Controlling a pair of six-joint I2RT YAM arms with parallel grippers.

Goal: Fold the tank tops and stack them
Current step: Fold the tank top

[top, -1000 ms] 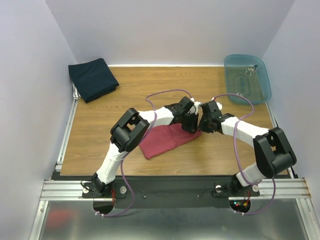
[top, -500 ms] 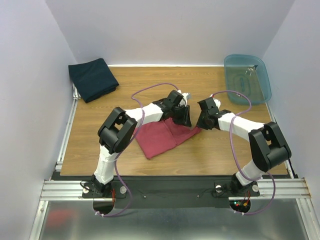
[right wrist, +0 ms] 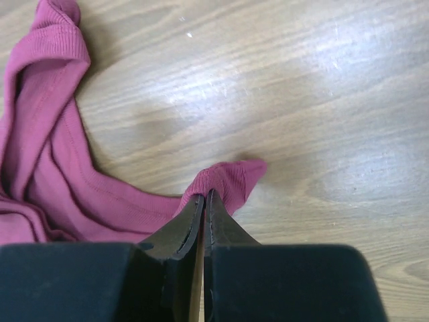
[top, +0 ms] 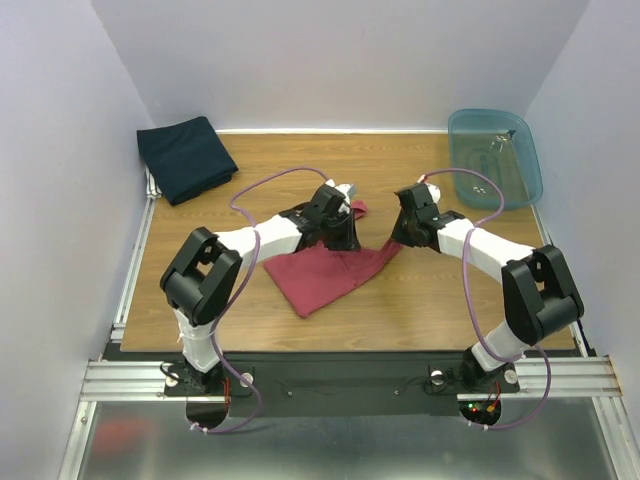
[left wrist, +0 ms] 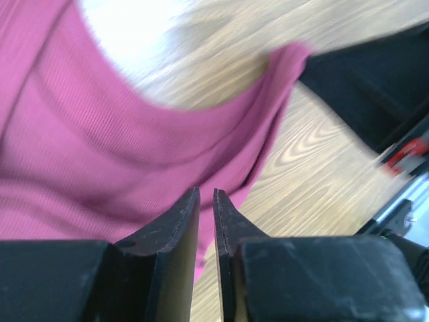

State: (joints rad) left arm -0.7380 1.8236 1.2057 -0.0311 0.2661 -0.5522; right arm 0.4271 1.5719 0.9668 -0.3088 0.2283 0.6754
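Maroon tank top (top: 325, 275) lying on the tabletop (top: 450, 290), I'm pinching one of its straps, left hand (left wrist: 206, 194) empty over its twelve o'clock, right hand (right wrist: 203, 196) at two.

The dark red ribbed cloth tank top (top: 330, 272) lies rumpled and partly spread mid-table (top: 250, 175), its two shoulder straps drawn apart toward the far side. The dark navy tank top (top: 185, 158), a folded square, rests at the far left corner, well apart.
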